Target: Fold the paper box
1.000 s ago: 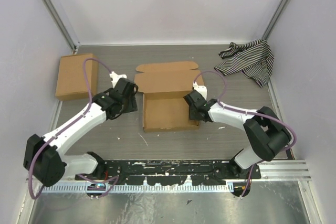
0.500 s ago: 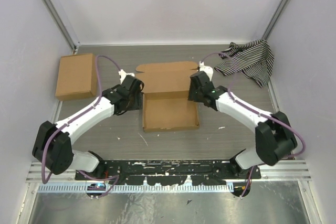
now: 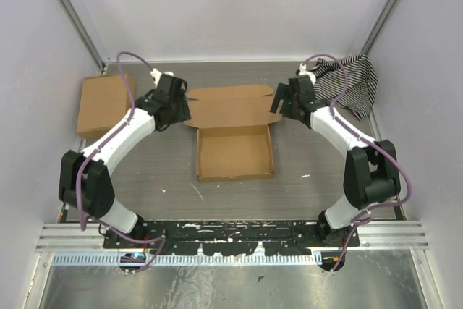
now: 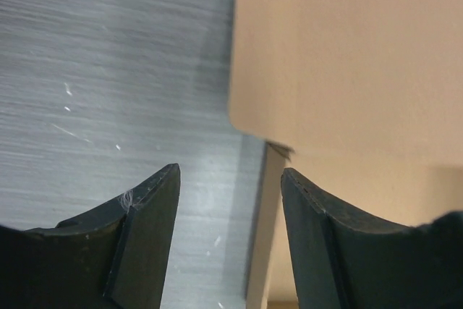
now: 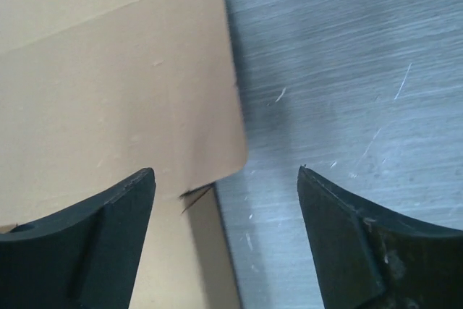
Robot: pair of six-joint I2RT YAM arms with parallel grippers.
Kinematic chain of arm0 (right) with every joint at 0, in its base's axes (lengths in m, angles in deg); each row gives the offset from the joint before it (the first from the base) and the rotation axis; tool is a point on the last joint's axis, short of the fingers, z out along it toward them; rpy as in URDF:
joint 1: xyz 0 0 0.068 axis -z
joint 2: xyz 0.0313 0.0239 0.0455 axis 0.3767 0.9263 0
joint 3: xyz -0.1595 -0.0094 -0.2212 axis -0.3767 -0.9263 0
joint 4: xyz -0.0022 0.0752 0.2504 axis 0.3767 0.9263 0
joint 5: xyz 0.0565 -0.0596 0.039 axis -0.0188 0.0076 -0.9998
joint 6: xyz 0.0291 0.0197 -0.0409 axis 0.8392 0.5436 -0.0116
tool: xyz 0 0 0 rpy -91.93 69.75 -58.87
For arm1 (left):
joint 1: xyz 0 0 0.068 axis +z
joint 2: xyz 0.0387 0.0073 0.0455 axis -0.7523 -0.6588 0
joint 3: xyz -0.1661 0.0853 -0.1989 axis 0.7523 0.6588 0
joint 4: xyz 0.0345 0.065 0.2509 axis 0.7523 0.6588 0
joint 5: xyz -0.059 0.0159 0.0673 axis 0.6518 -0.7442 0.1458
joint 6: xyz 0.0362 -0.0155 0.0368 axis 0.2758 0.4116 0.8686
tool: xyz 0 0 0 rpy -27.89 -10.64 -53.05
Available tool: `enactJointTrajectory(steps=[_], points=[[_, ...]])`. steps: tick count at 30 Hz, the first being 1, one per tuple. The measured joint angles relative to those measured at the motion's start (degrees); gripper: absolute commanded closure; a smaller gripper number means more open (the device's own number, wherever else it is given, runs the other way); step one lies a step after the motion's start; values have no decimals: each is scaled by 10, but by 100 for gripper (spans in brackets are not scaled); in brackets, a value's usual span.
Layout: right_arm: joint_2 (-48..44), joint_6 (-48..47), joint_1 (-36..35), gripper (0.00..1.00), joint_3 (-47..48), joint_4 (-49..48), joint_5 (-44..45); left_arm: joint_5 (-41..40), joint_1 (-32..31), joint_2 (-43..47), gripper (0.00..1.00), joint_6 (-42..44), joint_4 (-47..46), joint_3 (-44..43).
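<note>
Lying in the middle of the table, the paper box was seen with its lid flap laid open toward the far side, and the left gripper and the right gripper were held at that flap's corners, fingers spread apart.

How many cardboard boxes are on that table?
2. The open paper box lies in the middle; a squarer cardboard box sits at the far left, partly behind the left arm.
</note>
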Motion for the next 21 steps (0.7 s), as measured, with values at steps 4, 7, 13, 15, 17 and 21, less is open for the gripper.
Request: enactJointTrajectory(steps=[4,7,13,15,17,21], points=[[63,-2,71,11,52,10,-75,26,75,-53,36,-7,0,-41],[115,-6,101,15,103,7,-132,47,110,-104,37,-15,6,-67],[210,-22,106,23,161,3,-225,97,112,-180,38,-21,3,-85],[236,-23,106,25,163,5,-245,115,110,-192,38,-24,-1,-85],[254,-23,105,28,163,11,-261,127,109,-198,39,-28,-6,-85],[263,-24,105,37,163,12,-285,146,109,-207,40,-32,-13,-89]])
